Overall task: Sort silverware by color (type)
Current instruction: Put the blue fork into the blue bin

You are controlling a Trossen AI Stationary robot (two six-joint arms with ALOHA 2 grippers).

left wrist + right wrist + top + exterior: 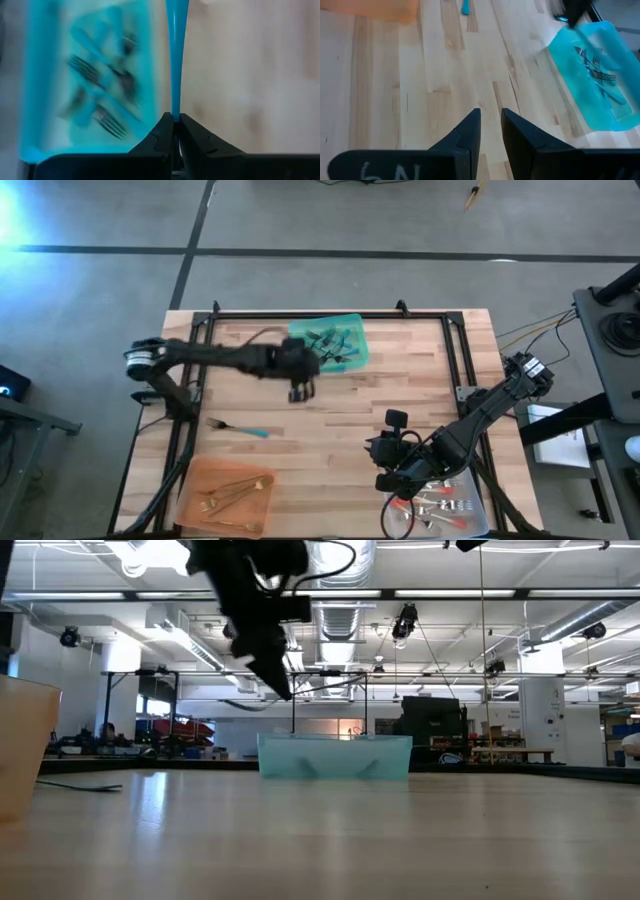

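A: What lies leftmost?

B: The orange plastic tray (200,480) holding gold forks (232,492), and a blue-handled silver fork (237,427) loose on the wooden table (330,420).

A: And the left gripper (174,131)?

B: Clamped on a slim blue utensil handle (176,55), just beside the teal plastic tray (357,350) of blue-handled forks (328,345).

A: The right gripper (490,125)?

B: Narrowly parted, empty, near the clear tray (478,525) of red-handled forks (446,510). Readable writing: a white "6N" on it.
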